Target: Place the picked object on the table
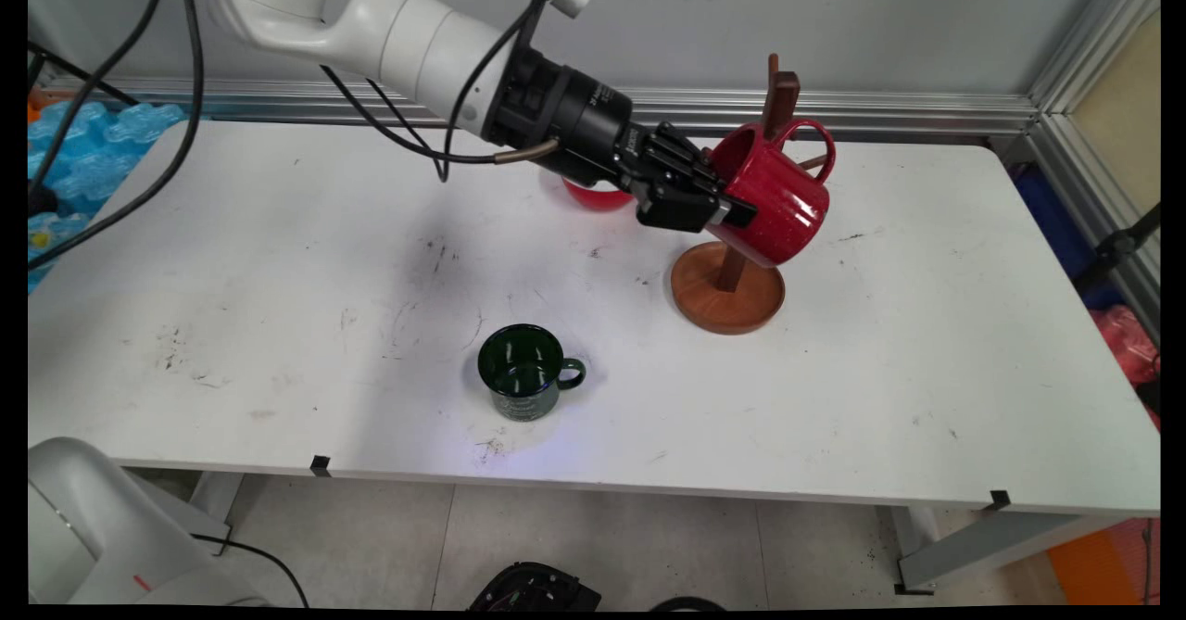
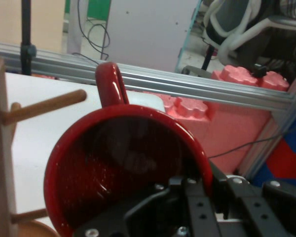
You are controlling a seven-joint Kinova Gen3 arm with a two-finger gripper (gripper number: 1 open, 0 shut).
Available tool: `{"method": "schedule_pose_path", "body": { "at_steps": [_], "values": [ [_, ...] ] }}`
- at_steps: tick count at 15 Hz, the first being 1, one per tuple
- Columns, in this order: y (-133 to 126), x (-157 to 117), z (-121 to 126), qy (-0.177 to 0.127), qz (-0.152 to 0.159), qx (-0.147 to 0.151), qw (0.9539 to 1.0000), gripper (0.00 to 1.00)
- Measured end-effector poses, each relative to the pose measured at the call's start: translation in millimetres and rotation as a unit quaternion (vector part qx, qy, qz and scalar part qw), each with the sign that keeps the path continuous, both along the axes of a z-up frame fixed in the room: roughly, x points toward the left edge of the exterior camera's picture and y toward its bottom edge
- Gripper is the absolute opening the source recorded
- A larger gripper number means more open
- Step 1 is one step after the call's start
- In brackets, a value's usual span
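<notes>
Holding a red mug [image 1: 774, 198] by its rim, my gripper [image 1: 727, 212] is clamping one finger inside the mouth and one outside the wall, so it is closed on the mug. I am taking the wooden rack [image 1: 728, 284] as my landmark: the mug is hanging in the air tilted on its side, right against the rack's post and above its round base, with the mouth facing back toward the arm and the long axis running along the gripper's line of reach. Its handle [image 1: 811, 143] is pointing up and away from the arm, sitting beside the top of the post. I am seeing in the hand view what the main view is hiding: a peg [image 2: 44, 106] sticking out from the post, its tip close to the handle [image 2: 111, 84] but apart from it, not through the loop. A green mug [image 1: 526, 384] is standing upright on the table [image 1: 278, 323], well clear of the rack on the near side. Something red [image 1: 598, 196] is lying behind the wrist, mostly hidden.
</notes>
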State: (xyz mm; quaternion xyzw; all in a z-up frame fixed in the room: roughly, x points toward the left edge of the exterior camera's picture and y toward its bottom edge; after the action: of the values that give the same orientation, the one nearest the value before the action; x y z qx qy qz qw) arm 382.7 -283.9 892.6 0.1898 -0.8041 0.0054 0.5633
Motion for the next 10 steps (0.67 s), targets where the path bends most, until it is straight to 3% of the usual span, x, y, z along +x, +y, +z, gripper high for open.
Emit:
{"method": "schedule_pose_path", "body": {
  "at_steps": [10],
  "values": [
    [18.3,30.1,6.2,-0.024,-0.012,0.029,0.9992,0.0]
  ]
}}
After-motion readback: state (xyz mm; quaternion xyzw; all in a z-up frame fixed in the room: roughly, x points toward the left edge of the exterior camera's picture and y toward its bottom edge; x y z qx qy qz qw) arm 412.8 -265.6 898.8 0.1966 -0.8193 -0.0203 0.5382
